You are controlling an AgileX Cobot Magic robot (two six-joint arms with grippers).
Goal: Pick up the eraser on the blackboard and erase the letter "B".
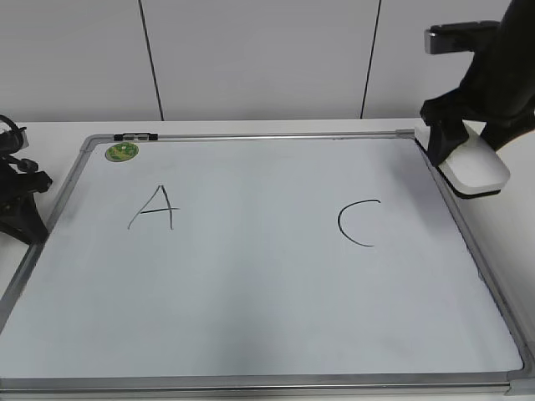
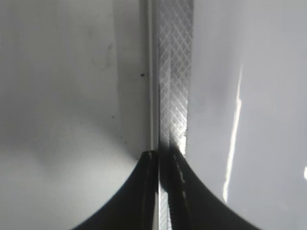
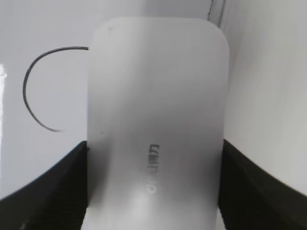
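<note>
The blackboard (image 1: 251,284) is a white dry-erase board with a grey frame, lying flat. A black "A" (image 1: 155,209) and a black "C" (image 1: 359,223) are on it. No letter "B" shows between them; that patch is blank. My right gripper (image 1: 468,154) is shut on the white eraser (image 1: 475,170) and holds it over the board's right edge near the far right corner. In the right wrist view the eraser (image 3: 156,124) fills the middle, with the "C" (image 3: 36,91) to its left. My left gripper (image 2: 165,155) is shut over the board's frame strip (image 2: 173,72).
A green round magnet (image 1: 122,151) sits at the board's far left corner. The left arm's black gripper is at the board's left edge. A white wall with dark seams rises behind the table.
</note>
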